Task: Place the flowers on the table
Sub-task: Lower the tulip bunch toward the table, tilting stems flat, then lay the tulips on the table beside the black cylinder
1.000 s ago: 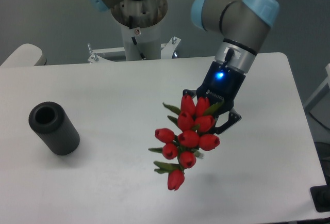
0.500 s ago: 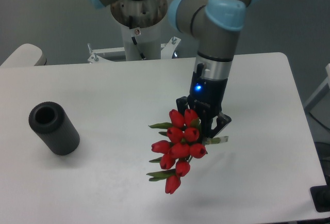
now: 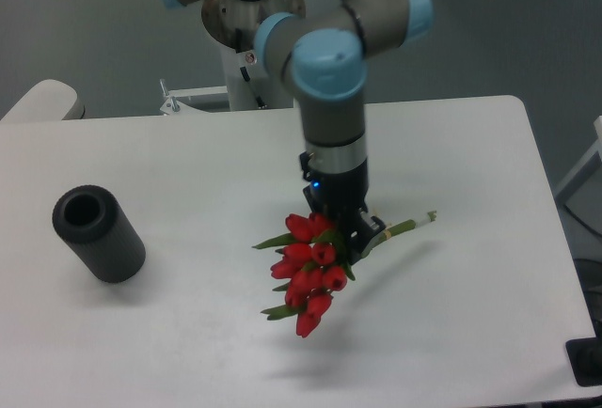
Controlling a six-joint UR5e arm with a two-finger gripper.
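The gripper (image 3: 346, 237) is closed around the stems of the flowers (image 3: 306, 272) — buds hanging low over the table (image 3: 188, 173), near its middle — probably to lay them gently.

Setting: a grey floor (image 3: 75, 23) lay behind the work surface under even, diffuse light. A white pedestal (image 3: 254, 70) with a bolted base plate stood at the far edge; a dark grey cylinder (image 3: 98, 234) rested at left; a rounded white furniture edge (image 3: 42, 100) showed far left.
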